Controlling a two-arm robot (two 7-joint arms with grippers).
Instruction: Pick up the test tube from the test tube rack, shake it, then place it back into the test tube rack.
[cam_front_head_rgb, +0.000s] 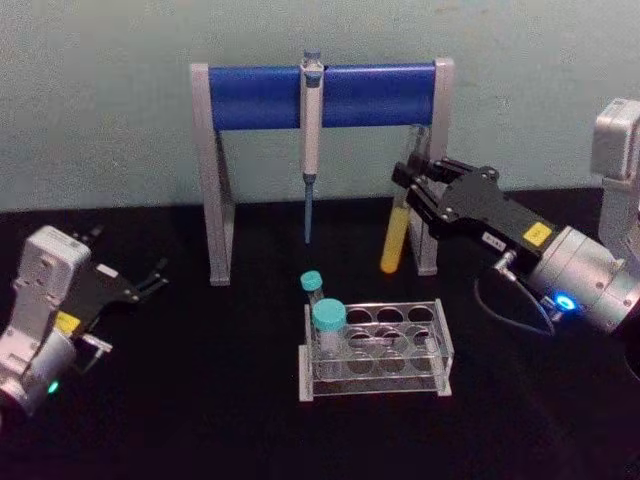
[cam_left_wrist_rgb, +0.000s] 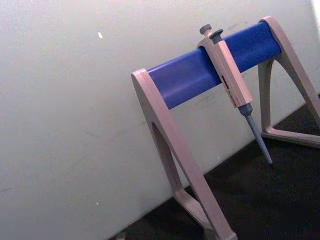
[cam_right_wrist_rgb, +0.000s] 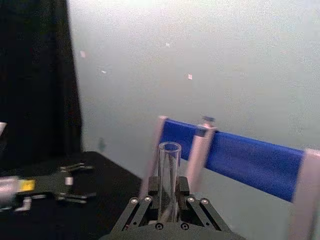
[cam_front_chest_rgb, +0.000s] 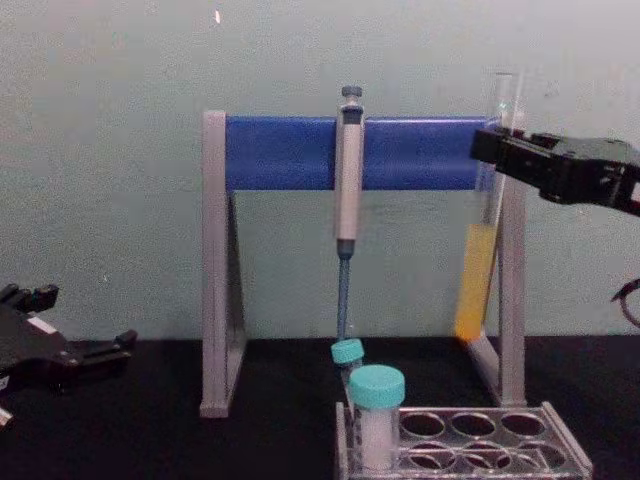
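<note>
yellow-orange liquid fills the lower part of the test tube (cam_front_head_rgb: 394, 243) (cam_right_wrist_rgb: 169, 167) (cam_front_chest_rgb: 474, 285), which is clear of the test tube rack (cam_front_head_rgb: 441, 346) (cam_front_chest_rgb: 566, 447) and held in the air. the tube sits behind the rack and toward its right end, in front of the right leg of the pipette stand (cam_front_head_rgb: 258, 97) (cam_left_wrist_rgb: 186, 77) (cam_right_wrist_rgb: 252, 161) (cam_front_chest_rgb: 288, 152). it leans slightly, open mouth uppermost and round bottom angled toward the robot's left.

right gripper (cam_front_head_rgb: 411, 196) (cam_right_wrist_rgb: 169, 194) (cam_front_chest_rgb: 492, 152): reaching in from the right at about the height of the stand's blue bar. jaws closed on the glass, gripping the clear upper section above the liquid line. the right wrist view shows the tube's open rim standing up between the jaws.

left gripper (cam_front_head_rgb: 154, 277) (cam_right_wrist_rgb: 75, 183) (cam_front_chest_rgb: 112, 347): low at the robot's left, over the black bench (cam_front_head_rgb: 180, 420) (cam_front_chest_rgb: 120, 440), well apart from the rack and stand. jaws parted, nothing between them.

rack: on the bench in front of the stand. two teal-capped vials (cam_front_head_rgb: 328, 320) (cam_front_chest_rgb: 377, 392) stand at its left end, one behind the other. the other holes visible are unoccupied.

grey-blue pipette (cam_front_head_rgb: 311, 135) (cam_left_wrist_rgb: 231, 79) (cam_front_chest_rgb: 347, 175): hanging from the middle of the blue bar, tip pointing down, above the rearmost vial and apart from it.
</note>
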